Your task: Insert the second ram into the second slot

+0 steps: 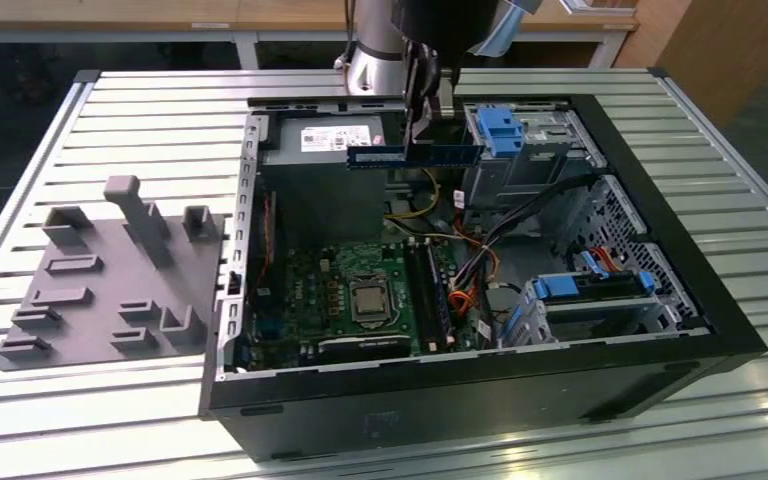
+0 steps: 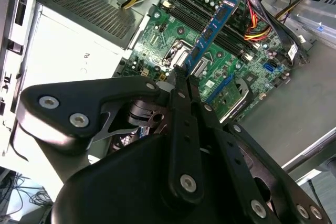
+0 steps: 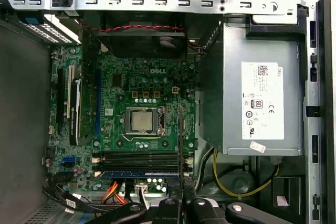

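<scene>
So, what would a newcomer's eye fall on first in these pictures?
The gripper holds the second ram, a thin blue stick, in the air above the open computer case. Below lies the green motherboard, and a grey fixture sits on the slatted table at the exterior view's left.

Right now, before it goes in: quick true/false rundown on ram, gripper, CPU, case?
1. The gripper is shut on the second ram. True.
2. The second ram is seated in a slot. False: it hangs above the motherboard.
3. A cooler covers the CPU. False: its bare lid shows.
4. The PC case lies open. True.
5. The grey fixture sits on the exterior view's right of the case. False: its left.
</scene>
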Controlling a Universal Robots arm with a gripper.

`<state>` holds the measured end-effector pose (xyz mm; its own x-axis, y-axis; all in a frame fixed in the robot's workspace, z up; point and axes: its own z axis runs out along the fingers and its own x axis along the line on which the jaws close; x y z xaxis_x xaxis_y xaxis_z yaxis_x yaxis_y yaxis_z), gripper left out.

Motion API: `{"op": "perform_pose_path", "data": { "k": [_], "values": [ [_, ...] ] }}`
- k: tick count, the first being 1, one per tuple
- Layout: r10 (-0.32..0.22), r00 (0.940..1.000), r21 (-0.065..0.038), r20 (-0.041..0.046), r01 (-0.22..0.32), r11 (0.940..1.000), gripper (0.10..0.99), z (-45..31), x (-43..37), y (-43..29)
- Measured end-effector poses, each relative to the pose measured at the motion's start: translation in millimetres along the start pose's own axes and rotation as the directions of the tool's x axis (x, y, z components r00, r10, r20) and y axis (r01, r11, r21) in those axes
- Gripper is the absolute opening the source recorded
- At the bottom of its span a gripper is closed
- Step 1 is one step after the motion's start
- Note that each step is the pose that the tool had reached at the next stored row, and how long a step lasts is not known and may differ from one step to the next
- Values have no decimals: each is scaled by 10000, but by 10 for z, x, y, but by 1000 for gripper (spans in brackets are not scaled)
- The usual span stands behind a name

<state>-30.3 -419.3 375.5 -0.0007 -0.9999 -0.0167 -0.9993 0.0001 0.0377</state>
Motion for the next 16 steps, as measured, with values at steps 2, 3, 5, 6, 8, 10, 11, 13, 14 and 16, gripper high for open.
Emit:
{"op": "perform_pose_path", "data": {
  "k": [2, 3, 5, 6, 8, 10, 11, 13, 14, 16],
  "values": [
    [37, 10000, 1, 2, -37, 10000, 133, 0, 0, 0],
    [54, 10000, 1, 2, -54, 10000, 133, 0, 0, 0],
    [89, 10000, 1, 3, -89, 10000, 133, 0, 0, 0],
    [105, 9999, 2, 4, -105, 9999, 133, 0, 0, 0],
    [141, 9999, 2, 5, -141, 9999, 133, 0, 0, 0],
    [177, 9998, 3, 7, -177, 9998, 133, 0, 0, 0],
    [194, 9998, 3, 8, -194, 9998, 133, 0, 0, 0],
    [226, 9997, 4, 9, -226, 9997, 133, 0, 0, 0],
    [246, 9997, 4, 10, -246, 9997, 133, 0, 0, 0],
    [284, 9996, 5, 11, -284, 9996, 133, 0, 0, 0]
  ]
}}
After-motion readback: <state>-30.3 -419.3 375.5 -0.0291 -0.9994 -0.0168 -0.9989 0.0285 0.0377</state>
